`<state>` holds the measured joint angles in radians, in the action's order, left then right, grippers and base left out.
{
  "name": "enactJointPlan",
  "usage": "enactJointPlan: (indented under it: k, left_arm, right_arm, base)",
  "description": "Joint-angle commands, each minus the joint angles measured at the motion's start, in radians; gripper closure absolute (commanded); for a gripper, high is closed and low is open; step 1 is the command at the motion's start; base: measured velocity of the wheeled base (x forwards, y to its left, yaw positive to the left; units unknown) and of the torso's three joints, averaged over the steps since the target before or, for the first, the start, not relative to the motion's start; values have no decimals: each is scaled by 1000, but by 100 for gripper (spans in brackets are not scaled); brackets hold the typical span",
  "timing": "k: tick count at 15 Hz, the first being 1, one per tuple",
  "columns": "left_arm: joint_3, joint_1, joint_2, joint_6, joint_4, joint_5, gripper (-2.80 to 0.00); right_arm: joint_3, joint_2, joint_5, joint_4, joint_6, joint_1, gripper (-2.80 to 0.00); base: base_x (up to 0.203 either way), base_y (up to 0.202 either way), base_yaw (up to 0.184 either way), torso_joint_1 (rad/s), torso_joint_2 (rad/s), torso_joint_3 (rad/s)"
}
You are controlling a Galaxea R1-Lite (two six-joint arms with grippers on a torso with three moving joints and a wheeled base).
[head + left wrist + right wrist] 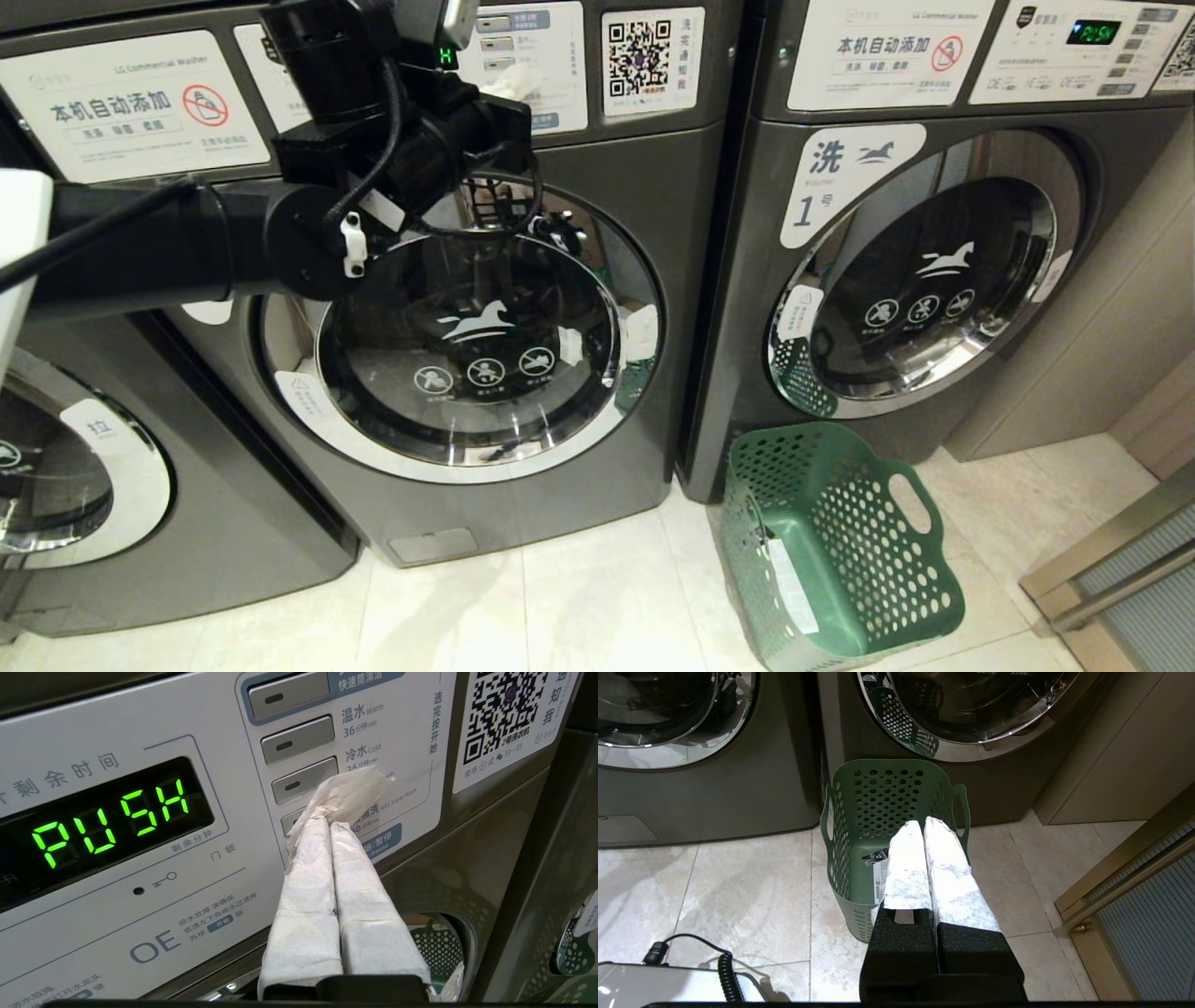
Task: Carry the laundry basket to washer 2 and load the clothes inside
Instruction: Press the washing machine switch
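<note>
Glowing display [110, 823]: "PUSH"

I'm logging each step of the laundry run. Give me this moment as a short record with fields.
basket: laundry basket on the floor before washer 1, no clothes visible inside
washer 2: door shut
display: PUSH
left gripper: shut, fingers wrapped in white, tips at the button column
right gripper: shut, held back from the basket, holding nothing
</note>
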<state>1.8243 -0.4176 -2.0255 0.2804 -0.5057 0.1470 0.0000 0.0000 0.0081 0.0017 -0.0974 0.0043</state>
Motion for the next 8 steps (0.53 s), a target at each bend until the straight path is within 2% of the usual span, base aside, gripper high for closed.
enactJointPlan:
  k: [1,5,8]
  left_arm:
    - [-2,1,7,2,-4,6,0]
    - [0,0,26,4,-1,6,0]
    - [0,-30,87,20,26,6,0]
  right_arm:
    - [0,2,0,0,-1,0,0]
    - [0,2,0,0,-1,0,0]
    - [0,2,1,0,-1,0,0]
  base:
    - [0,0,0,0,0,0]
    - [0,0,0,0,0,0]
    - [0,0,0,0,0,0]
